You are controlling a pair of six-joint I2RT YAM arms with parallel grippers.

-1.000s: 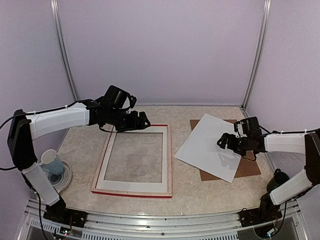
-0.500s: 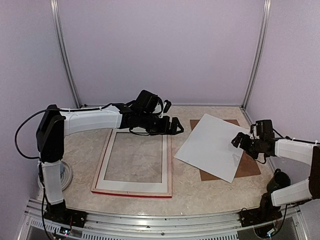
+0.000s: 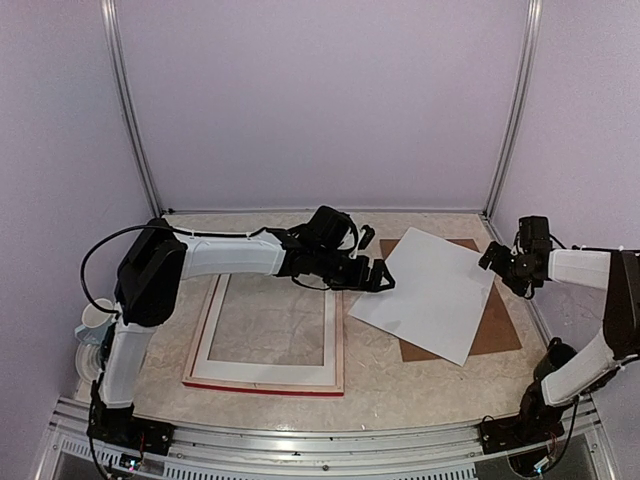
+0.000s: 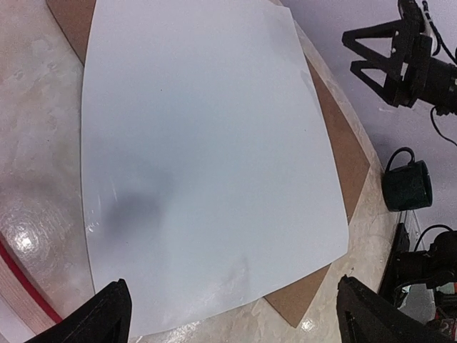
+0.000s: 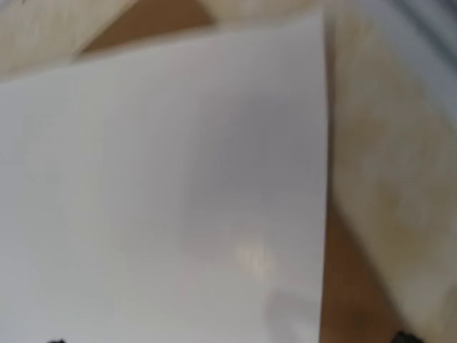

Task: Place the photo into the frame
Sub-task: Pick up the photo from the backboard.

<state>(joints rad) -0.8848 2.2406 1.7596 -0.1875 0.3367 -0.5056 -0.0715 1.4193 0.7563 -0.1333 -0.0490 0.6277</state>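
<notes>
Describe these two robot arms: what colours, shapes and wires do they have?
Both match: smooth white shells on the long segments of the left arm and right arm, black joints between. The left gripper and right gripper are black, each with two triangular open-frame fingers. Thin black cables loop outside the shells.

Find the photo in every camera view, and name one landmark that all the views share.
Top external: the photo lies white side up, right of centre on the table.
Left wrist: the photo fills most of the picture.
Right wrist: the photo covers the left and centre, blurred.
Shared landmark: the brown backing panel under it, which shows past its edges in every view.
</notes>
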